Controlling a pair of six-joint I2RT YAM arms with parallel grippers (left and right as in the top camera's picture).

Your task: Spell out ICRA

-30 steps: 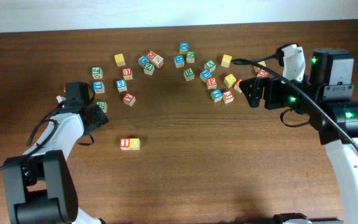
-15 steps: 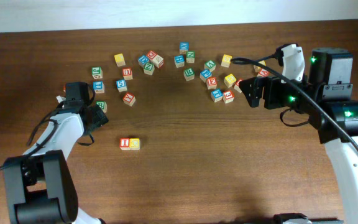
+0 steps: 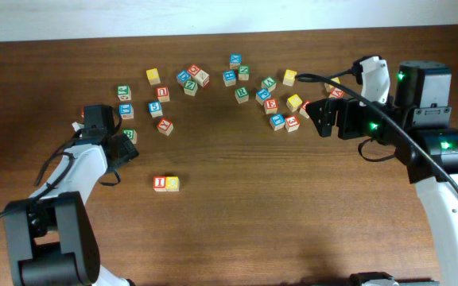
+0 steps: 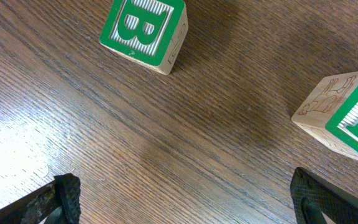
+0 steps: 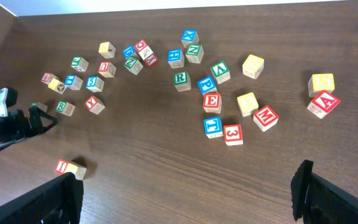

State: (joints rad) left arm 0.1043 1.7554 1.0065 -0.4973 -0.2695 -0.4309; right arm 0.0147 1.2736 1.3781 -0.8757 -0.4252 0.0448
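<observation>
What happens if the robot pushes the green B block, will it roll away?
The B block is a cube resting flat on the table, so it would probably slide rather than roll. It looks like solid wood, so it is likely stiff and fairly light. Its flat sides should be easy to pinch without slipping.

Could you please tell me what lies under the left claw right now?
Under the left claw, which is open, only bare table shows. A green B block and a second green block, its letter cut off, sit just beyond it. Overhead, the claw hides that spot.
</observation>
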